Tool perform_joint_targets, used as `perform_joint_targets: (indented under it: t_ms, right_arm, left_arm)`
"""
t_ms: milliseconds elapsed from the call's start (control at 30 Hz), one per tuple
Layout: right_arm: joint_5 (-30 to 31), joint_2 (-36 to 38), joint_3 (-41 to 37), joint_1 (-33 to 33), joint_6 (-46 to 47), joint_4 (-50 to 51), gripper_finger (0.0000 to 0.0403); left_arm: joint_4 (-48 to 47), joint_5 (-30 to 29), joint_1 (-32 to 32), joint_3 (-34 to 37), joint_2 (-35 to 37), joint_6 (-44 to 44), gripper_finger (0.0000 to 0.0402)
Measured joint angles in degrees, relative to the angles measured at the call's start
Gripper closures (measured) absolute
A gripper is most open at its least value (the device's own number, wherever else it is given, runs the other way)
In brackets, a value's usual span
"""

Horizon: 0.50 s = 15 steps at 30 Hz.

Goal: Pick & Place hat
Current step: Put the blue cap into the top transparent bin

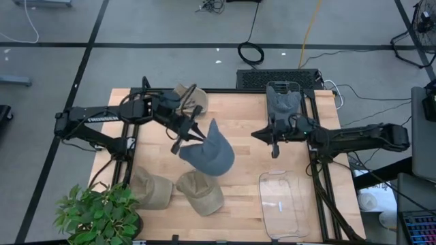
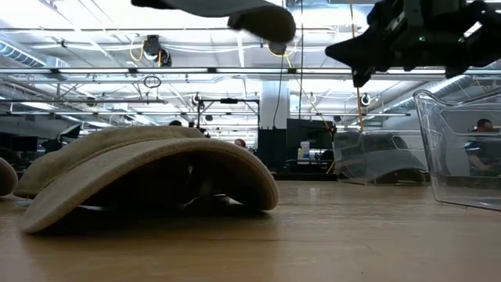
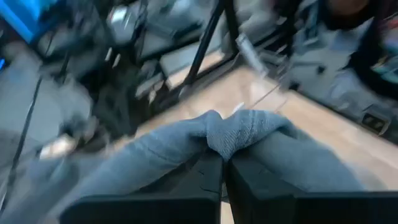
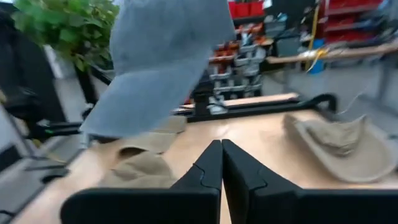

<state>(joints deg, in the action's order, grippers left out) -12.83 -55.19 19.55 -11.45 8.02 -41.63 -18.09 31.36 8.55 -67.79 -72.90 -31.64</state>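
Your left gripper (image 1: 182,144) pinches the blue cap (image 1: 211,153) above the table's (image 1: 245,122) centre; your right gripper (image 1: 275,151), jaws closed empty, waits at three o'clock.

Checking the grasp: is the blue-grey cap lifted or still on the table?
Lifted. The left gripper, jaws shut on its fabric, holds the blue-grey cap above the table.

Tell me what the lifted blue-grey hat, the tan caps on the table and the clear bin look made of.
Blue-grey hat, pinched in the left gripper: soft woven cloth, matte; it folds and bunches at the fingers. Tan caps: probably brushed cotton, matte; the brim bends softly. Clear bin: transparent rigid plastic, glossy; the table shows through.
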Motion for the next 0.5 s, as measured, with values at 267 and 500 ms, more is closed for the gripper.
perform_joint_targets:
  t_ms: [267, 500]
  right_arm:
    - [-16.03, -10.12, 2.1, -2.61, 9.52, -10.56, 0.0403]
    - [-20.74, -17.96, 10.2, -2.64, 15.56, -10.86, 0.0372]
  left_arm:
    - [5.55, 8.0, 1.36, -0.09, -2.45, -4.46, 0.0397]
    - [5.79, 9.04, 1.77, 0.13, -4.85, -4.09, 0.0397]
